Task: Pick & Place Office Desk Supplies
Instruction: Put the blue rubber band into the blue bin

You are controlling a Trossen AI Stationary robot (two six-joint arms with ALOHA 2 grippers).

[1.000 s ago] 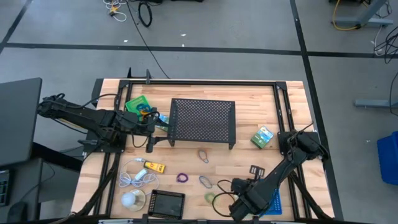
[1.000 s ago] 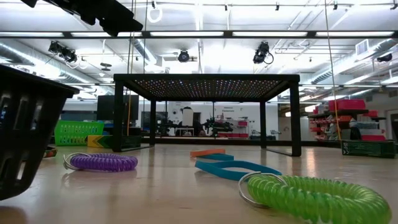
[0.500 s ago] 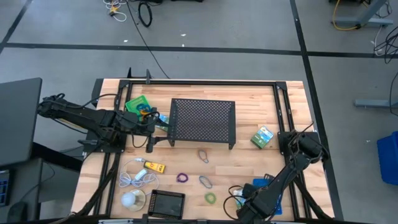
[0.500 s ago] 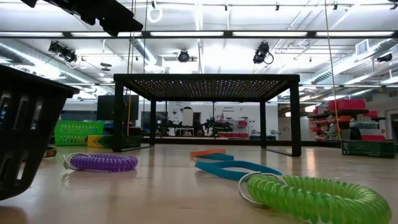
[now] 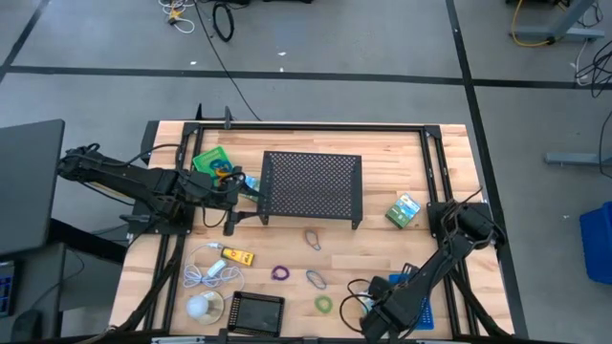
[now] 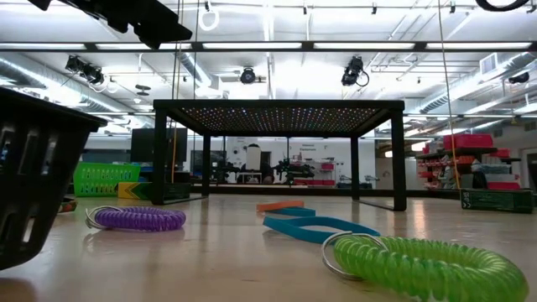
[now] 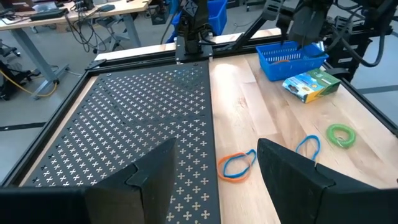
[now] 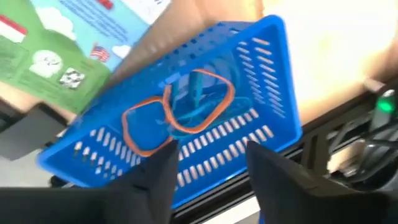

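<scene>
Overhead and wrist views. My right gripper [image 5: 375, 311] hangs at about 5 o'clock on the table [image 5: 382, 248], over the blue tray [image 8: 249, 124]; its fingers [image 8: 273, 177] stand apart and carry nothing. Inside the tray lie two loops: one orange loop [image 8: 140, 124] and one blue loop [image 8: 193, 118], crossing each other. My left gripper [image 5: 232, 195] waits at 9 o'clock beside the black perforated stand [image 5: 312, 186], jaws wide and empty.

Counted on the open wood: one purple coil [image 5: 280, 273], one green coil [image 5: 324, 304], three flat loops (colours hard to tell from above) [image 5: 313, 238] and [image 5: 316, 278], one yellow block [image 5: 237, 255], one black tray [image 5: 255, 312] at 6 o'clock.

Packets: one green packet [image 5: 404, 209] at 3 o'clock, a second green packet [image 5: 212, 161] at 10 o'clock.
</scene>
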